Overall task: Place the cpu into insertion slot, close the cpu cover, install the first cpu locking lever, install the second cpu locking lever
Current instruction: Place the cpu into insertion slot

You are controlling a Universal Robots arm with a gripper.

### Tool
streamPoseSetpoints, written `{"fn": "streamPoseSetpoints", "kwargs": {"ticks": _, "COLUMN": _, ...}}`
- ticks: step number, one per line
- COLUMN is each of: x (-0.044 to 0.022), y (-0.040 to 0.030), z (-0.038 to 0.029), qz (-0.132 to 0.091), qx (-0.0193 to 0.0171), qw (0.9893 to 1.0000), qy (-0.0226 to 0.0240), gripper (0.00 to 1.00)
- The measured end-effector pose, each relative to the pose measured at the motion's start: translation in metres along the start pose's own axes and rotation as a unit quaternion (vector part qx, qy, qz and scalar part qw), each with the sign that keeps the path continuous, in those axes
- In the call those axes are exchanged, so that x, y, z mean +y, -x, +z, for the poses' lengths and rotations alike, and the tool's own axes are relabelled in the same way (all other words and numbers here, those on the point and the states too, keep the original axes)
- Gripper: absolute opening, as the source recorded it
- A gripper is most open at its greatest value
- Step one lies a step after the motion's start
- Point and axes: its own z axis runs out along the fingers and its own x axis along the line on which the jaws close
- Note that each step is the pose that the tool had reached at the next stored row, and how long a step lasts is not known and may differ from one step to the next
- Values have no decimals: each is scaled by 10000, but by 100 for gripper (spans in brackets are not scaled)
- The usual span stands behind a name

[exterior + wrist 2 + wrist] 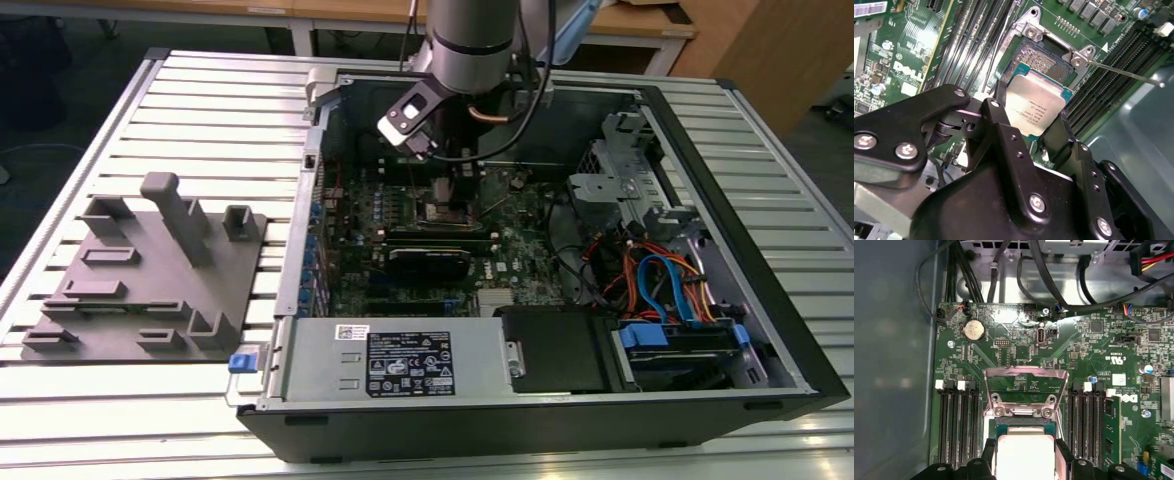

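My gripper [1030, 116] is shut on the cpu [1036, 106], a flat silver-topped chip pinched by its edges between two black fingers [989, 460]. The chip hangs over the near edge of the insertion slot [1041, 61], whose pin field lies bare beyond it. Behind the socket, the cpu cover [1025, 372] is swung up and open. A thin locking lever [1126, 71] sticks out free on one side, and a second thin rod [997, 47] runs along the other. In the exterior view the gripper [447, 155] hangs inside the open case above the socket [447, 205].
Long black memory slots [956, 420] flank the socket on both sides. Black cables [1039, 270] cross the case wall beyond the board. A power supply [400, 360] and drive cage [627, 170] stand in the case. A grey fixture [147, 270] sits on the exterior view's left.
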Motion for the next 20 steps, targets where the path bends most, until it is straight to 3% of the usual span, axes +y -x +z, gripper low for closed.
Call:
{"fn": "streamPoseSetpoints", "kwargs": {"ticks": 4, "x": -9, "y": 1, "z": 59, "qz": 13, "qx": 0, "qw": 10000, "qy": 0, "gripper": 54}}
{"fn": "streamPoseSetpoints", "kwargs": {"ticks": 13, "x": -10, "y": 1, "z": 76, "qz": 12, "qx": -2, "qw": 10000, "qy": 1, "gripper": 54}}
{"fn": "streamPoseSetpoints", "kwargs": {"ticks": 20, "x": -13, "y": -2, "z": 128, "qz": 10, "qx": -51, "qw": 10000, "qy": 0, "gripper": 54}}
